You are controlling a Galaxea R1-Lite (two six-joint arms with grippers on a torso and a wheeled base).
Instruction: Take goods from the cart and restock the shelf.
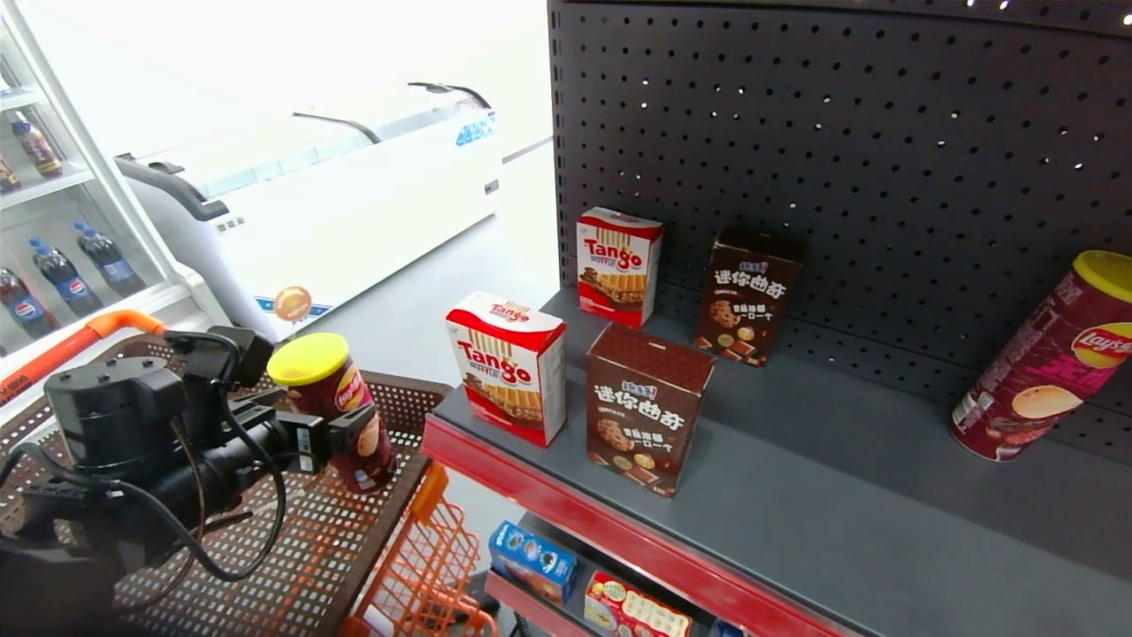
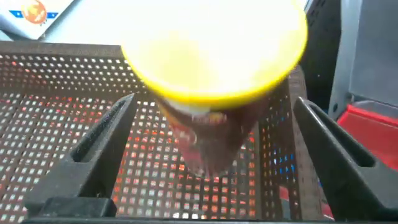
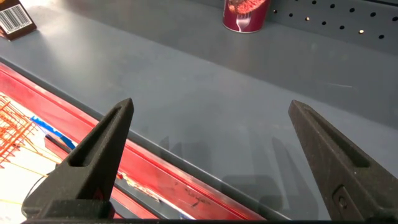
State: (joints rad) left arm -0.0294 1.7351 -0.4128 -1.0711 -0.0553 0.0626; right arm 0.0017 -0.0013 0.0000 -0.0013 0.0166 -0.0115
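my left gripper (image 2: pixel 214 104) straddles the can (image 2: pixel 211 56) in the cart (image 2: pixel 50 81), jaws open. i'd close below the lid, then lift straight. right gripper (image 3: pixel 211 106) hangs open above the shelf (image 3: pixel 249 81).

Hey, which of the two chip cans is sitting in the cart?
The can between the left gripper's open fingers; the other can is on the shelf.

Grey red-lipped metal shelf (image 1: pixel 840 504) bears two red-and-white wafer cartons (image 1: pixel 508 367), two brown biscuit cartons (image 1: pixel 646 407), one maroon yellow-lidded crisp tube (image 1: pixel 1048 363), upright.
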